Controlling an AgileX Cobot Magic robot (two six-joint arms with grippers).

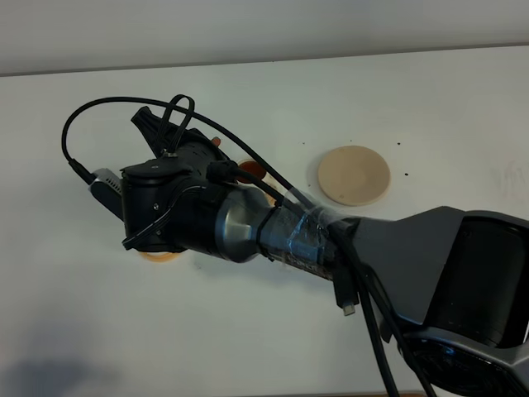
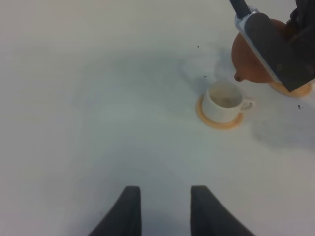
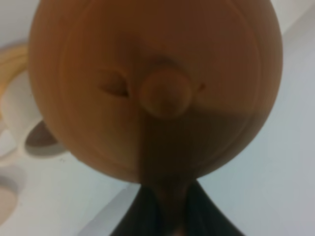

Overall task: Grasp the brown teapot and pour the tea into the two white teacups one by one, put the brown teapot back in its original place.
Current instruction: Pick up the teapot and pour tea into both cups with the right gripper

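**Teapot aloft, pour looks under way**

High view: the right arm (image 1: 248, 223) reaches left across the table (image 1: 430, 91); the beige disc (image 1: 354, 175) sits bare.

Left wrist: left pincer (image 2: 165, 212) spread, idle. The brown teapot (image 2: 245, 61) has its spout just above a white teacup (image 2: 222, 100).

Right wrist: right pincer (image 3: 165, 214) pinches the teapot's handle.

The return to the disc is yet to come.

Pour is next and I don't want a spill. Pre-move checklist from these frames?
1. Right gripper shut on the brown teapot: ok, handle clamped between its fingers.
2. Lid seated: ok, knob sits centred on the pot.
3. Spout over the white teacup: cannot tell; it hangs near the rim, depth unclear.
4. Teacup upright on its orange coaster: ok.
5. Beige disc free for the return: ok, nothing on it.
6. Left gripper open and apart from the cup: ok.
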